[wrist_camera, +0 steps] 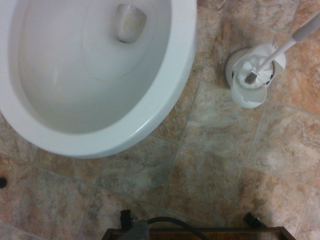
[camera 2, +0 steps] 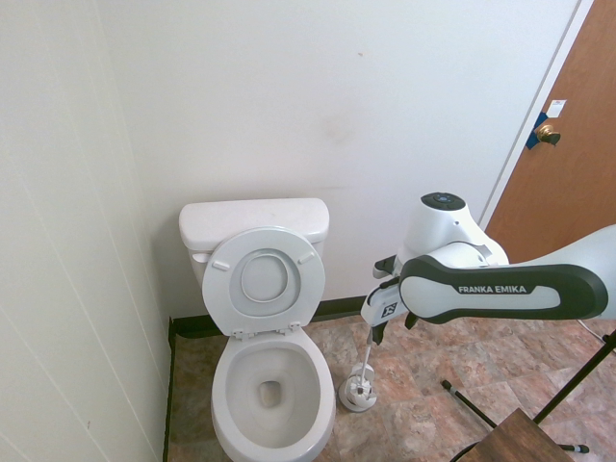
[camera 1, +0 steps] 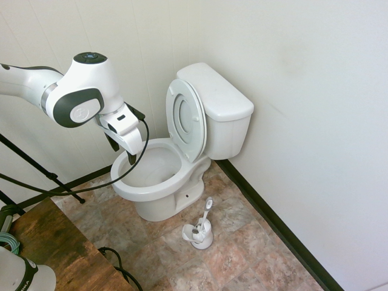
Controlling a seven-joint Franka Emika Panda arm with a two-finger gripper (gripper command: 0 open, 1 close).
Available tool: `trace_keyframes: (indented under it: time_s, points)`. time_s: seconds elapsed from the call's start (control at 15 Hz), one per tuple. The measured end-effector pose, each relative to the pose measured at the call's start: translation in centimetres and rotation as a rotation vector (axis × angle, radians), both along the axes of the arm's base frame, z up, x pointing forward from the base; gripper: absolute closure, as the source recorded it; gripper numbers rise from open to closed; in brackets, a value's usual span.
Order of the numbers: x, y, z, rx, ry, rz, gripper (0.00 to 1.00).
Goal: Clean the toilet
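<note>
Your gripper [camera 1: 123, 150] hangs empty with jaws wide, over the floor [camera 1: 242, 242] by the toilet [camera 1: 163, 176] bowl's front rim. Take the brush [camera 1: 207, 209] by its handle, standing in its holder [camera 1: 199, 234] beside the base, before reaching the bowl against the back wall.

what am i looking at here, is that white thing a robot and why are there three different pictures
Yes, it is a robot: a white arm with a two-finger gripper at its end. The gripper is open and holds nothing.

Two pictures come from cameras standing in the bathroom on opposite sides, so the arm enters from the left in one and from the right in the other. The third comes from a camera on the arm's wrist, looking straight down.

The arm hangs above the floor beside the toilet, whose seat and lid are raised against the tank. On the tiled floor next to the bowl stands a small white holder with a toilet brush in it. The wrist view shows the bowl's rim and the brush from above.
</note>
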State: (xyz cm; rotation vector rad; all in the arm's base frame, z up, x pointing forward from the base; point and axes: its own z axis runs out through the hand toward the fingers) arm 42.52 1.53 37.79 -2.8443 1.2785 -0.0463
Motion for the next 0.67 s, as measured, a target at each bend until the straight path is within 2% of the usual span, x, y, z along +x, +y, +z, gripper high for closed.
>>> trace_keyframes:
  time_s: [0.27,0.67]
  points:
    - [1.1,-0.9,-0.3,0.007,-0.001,-0.02,0.0]
    - [10.3,-8.9,-5.5,0.026,0.02,-0.181,0.0]
